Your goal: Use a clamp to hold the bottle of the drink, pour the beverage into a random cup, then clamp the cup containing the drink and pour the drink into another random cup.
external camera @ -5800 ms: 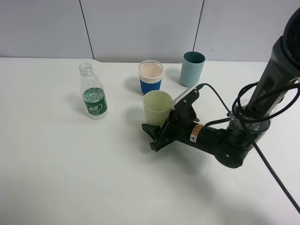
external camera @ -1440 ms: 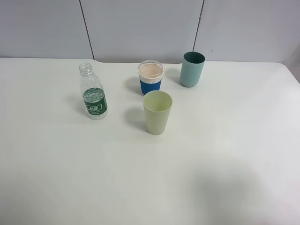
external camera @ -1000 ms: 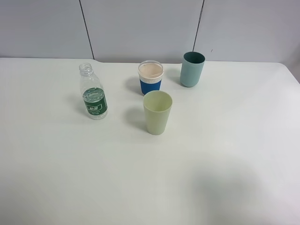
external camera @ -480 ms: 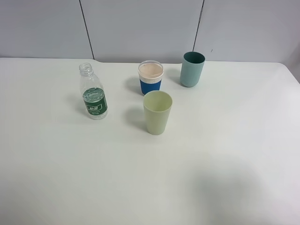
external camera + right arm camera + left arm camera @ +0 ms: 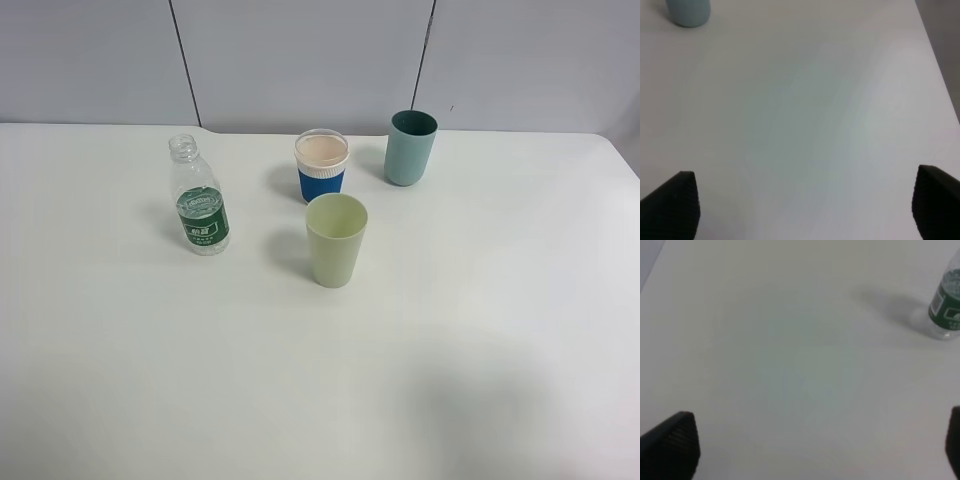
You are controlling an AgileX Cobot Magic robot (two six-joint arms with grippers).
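**Desk:** What does the table (image 5: 500, 330) show at this moment?

**Photographer:** An uncapped bottle (image 5: 198, 198) stands toward the far left edge, apparently almost drained. The blue-sleeved cup (image 5: 322, 165) sits near the far edge at centre, pale drink up to its rim. The teal cup (image 5: 410, 147) stands just to its right, and the light green cup (image 5: 336, 239) is in front of them, nearer the middle. All are upright and apart.

**Desk:** And the arms?

**Photographer:** Both are out of the high view. The left gripper (image 5: 810, 450) hangs over bare table with its jaws spread wide, the bottle at the edge of its camera's view. The right gripper (image 5: 805, 205) also shows its jaws apart and holds nothing.

**Desk:** What changed?

**Photographer:** Nearly six seconds ago the right arm lay across the table with its jaws around the green cup. It has since withdrawn; the cup stands where it was.

**Desk:** Risks?

**Photographer:** The sleeved cup looks brim-full, so a squeeze or quick tilt could slop it. The light bottle could topple if nudged.
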